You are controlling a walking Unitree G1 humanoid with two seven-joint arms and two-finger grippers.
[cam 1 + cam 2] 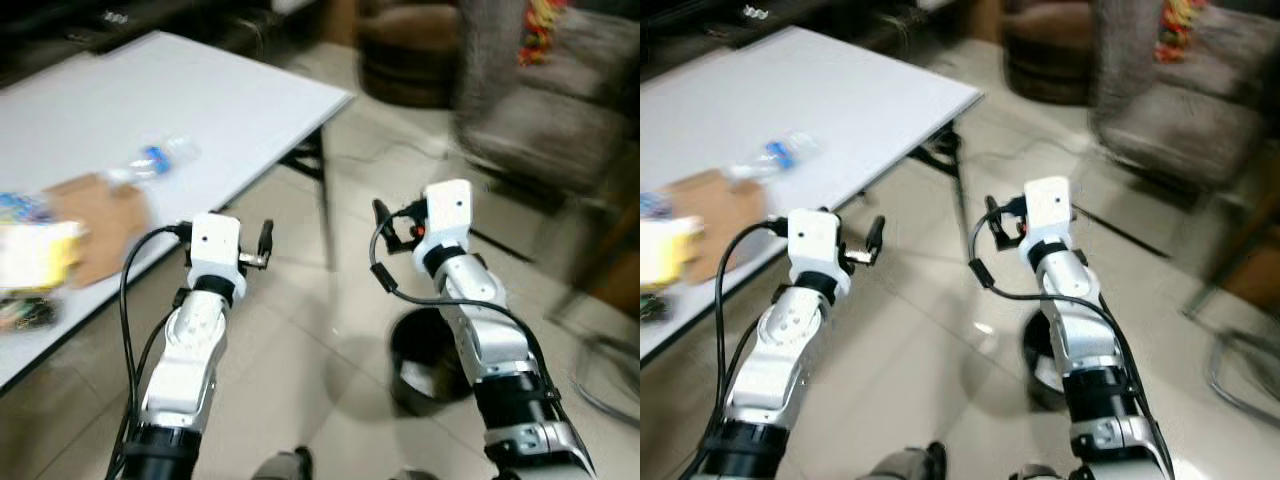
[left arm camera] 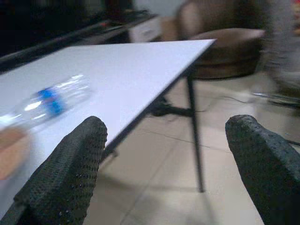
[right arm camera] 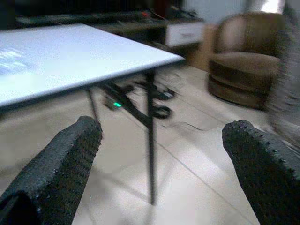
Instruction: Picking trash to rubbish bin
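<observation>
On the white desk (image 1: 230, 100) lies a plastic bottle (image 1: 150, 160), well ahead of the left hand (image 2: 164, 164). Both hands gape empty; a blurred, moving view risks misjudged reach, bin (image 1: 425, 365) under the right hand (image 3: 159, 173).

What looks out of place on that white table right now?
A clear plastic bottle lies on its side on the white table, beside a brown cardboard piece and yellow packaging at the edge. Both grippers are open, empty.

Even indoor light; heavy motion blur throughout; soft glare on floor (image 1: 330, 330).
</observation>
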